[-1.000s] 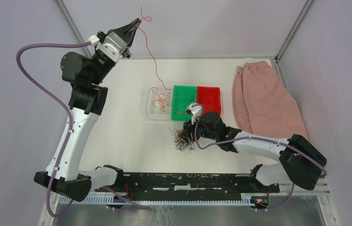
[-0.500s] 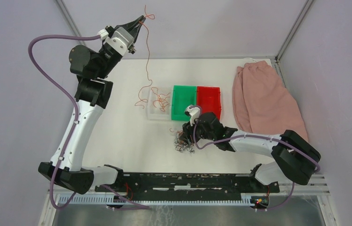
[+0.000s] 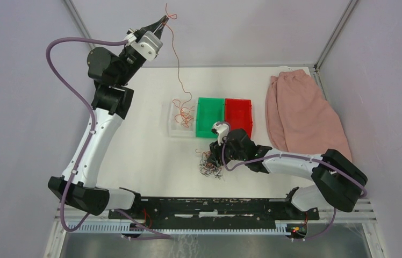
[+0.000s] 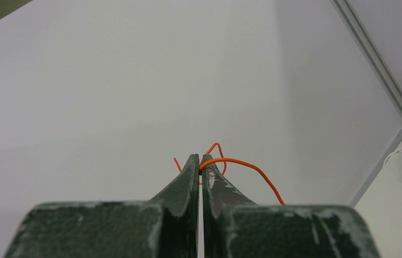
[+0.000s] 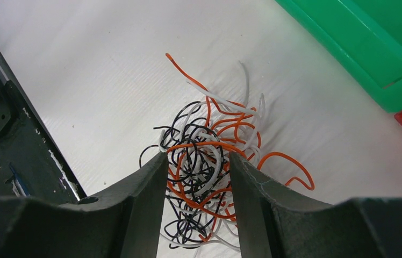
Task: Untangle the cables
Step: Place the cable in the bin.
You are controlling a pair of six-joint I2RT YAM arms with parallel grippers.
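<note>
Two ways this could snag

The left gripper [image 3: 162, 21] is pressed tight on one orange wire [image 3: 176, 59], held high at the back, its tail dangling toward the clear tray [image 3: 171, 129] of orange strands. If that tail swings wide it could drop beside the tray, or hook what lies there. The right gripper [image 5: 199, 172] stands half spread astride the cables [image 5: 204, 156], a clump on the table [image 3: 145, 156] near the green bin [image 3: 209, 115]. Closing there may grab several at once. Whether its tips touch the table, I can't see.

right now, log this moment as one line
left pincer: shut on orange wire, raised high | right pincer: open, straddling cable clump | wire end dangles over clear tray
</note>
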